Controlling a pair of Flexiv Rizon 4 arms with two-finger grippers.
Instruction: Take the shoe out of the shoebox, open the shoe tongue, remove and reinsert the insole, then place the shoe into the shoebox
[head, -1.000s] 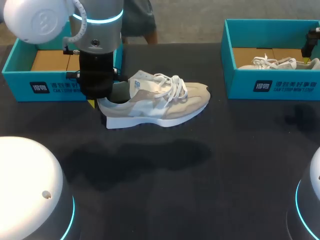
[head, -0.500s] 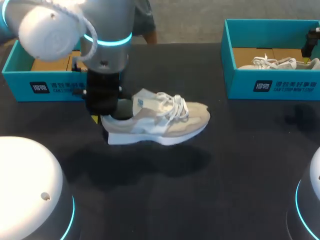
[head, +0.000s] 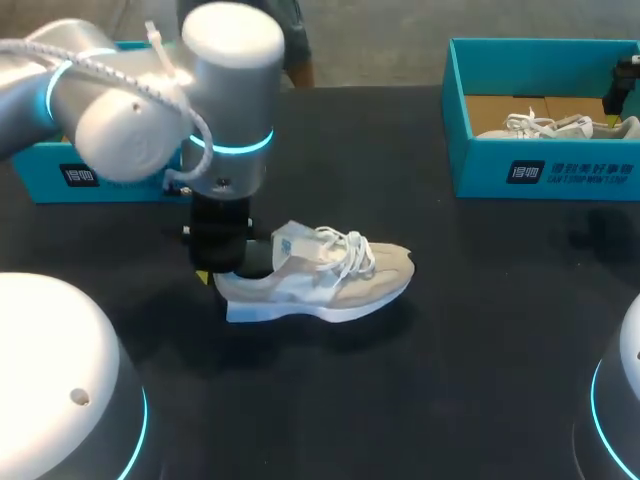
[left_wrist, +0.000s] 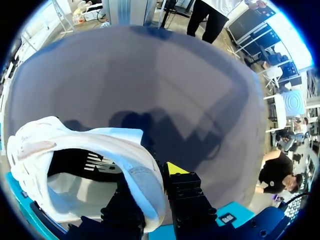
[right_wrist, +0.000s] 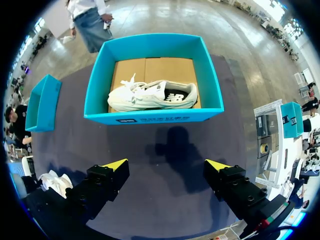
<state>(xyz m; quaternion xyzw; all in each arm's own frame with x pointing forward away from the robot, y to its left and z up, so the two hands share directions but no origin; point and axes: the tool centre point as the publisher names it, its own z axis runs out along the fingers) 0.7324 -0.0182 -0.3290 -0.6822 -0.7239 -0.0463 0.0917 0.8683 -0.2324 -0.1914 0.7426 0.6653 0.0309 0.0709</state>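
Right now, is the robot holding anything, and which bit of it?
Yes. The left gripper pinches the shoe by the back rim of its heel. The right gripper is open and holds nothing.

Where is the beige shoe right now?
Head view: the shoe is left of mid-table, before the left shoebox, heel collar pinched in the left gripper.

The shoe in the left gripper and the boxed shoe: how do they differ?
Place: the boxed shoe lies inside the right shoebox, the held shoe outside it. Grip: the left gripper clamps the held shoe's heel; the boxed shoe is untouched. Both are pale, laced.
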